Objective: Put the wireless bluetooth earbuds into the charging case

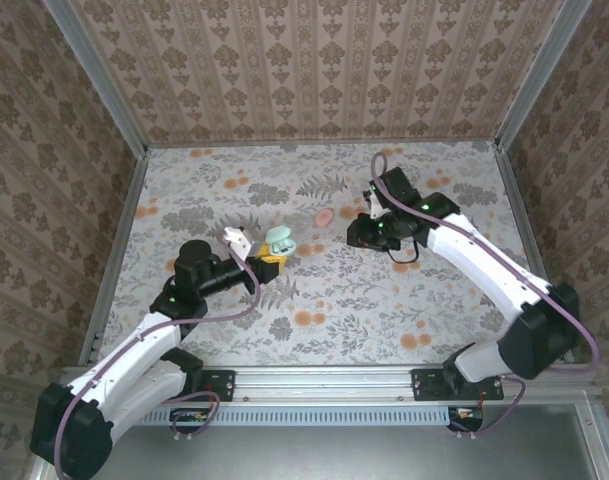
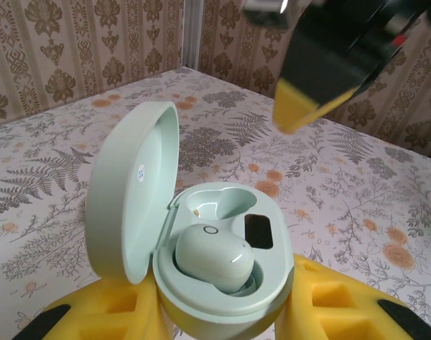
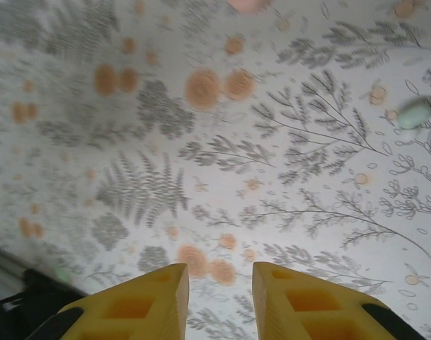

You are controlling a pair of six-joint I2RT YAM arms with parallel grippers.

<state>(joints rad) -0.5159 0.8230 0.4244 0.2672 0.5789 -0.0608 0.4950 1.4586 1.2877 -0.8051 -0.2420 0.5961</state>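
Checking my feeds: the left gripper [image 2: 226, 319] has its yellow foam pads [image 2: 342, 304] pinched onto the charging case [image 2: 272, 276], one pad on each side of the base. The case is a smooth, glossy mint-green oval shell, a bit left of the middle of the worktop [image 1: 314, 310] and well away from every edge. It's lifted well off the surface. Its domed lid [image 2: 127, 191] is flipped up on the left, with a tiny blue-and-white sticker [image 2: 141, 172] inside. One earbud [image 2: 211, 255] sits in the nearer socket. It's rounded, the same mint plastic, with a faint ring on top. The farther socket [image 2: 226, 202] is a bare shiny hollow, with a small dark rectangular window [image 2: 258, 231] just beside it.

The right gripper [image 3: 221, 301] hangs over the worktop right of the middle, toward the far edge. Its blocky yellow foam fingers are parted by a narrow gap and aren't gripping anything. The loose earbud [image 3: 415, 113] lies on the worktop, a pale mint pebble shape, well apart from those fingers and off to their right in the right wrist view.

A pink rounded piece [image 1: 324, 216] lies flat between the two grippers, slightly on the far side of the middle. The worktop is a matte printed sheet with grey ferns and orange flower blots
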